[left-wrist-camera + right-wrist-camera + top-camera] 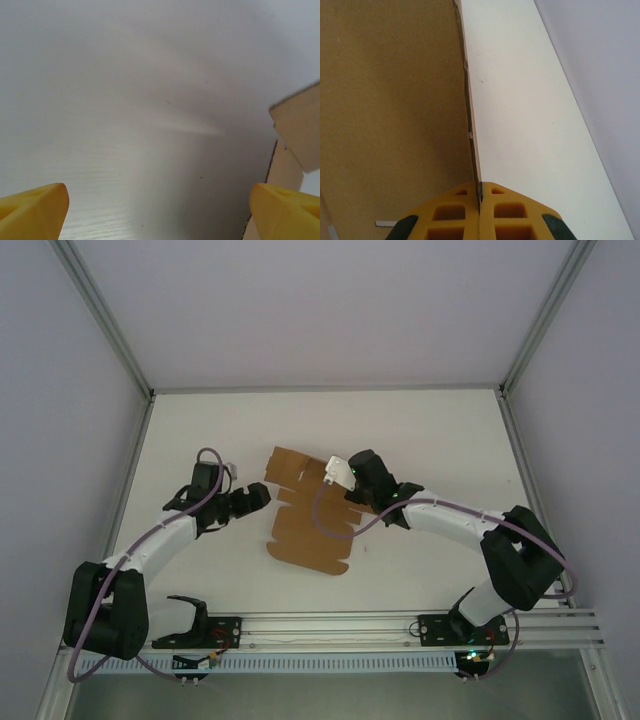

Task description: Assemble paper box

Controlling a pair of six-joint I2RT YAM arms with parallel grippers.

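Note:
The paper box (305, 525) is a flat brown die-cut cardboard sheet lying mid-table, its flaps spread. My right gripper (343, 490) is over the sheet's upper right part. In the right wrist view its yellow fingers (455, 215) are shut on the sheet's thin edge (468, 107), the brown face (390, 110) to the left of them. My left gripper (262, 497) sits just left of the sheet, open. Its yellow fingertips (32, 207) stand far apart over bare table, with a cardboard flap (297, 132) by the right fingertip.
The white table (430, 440) is ringed by an aluminium frame (325, 389) and pale walls. A metal rail (330, 625) with the arm bases runs along the near edge. Bare table lies on both sides of the sheet.

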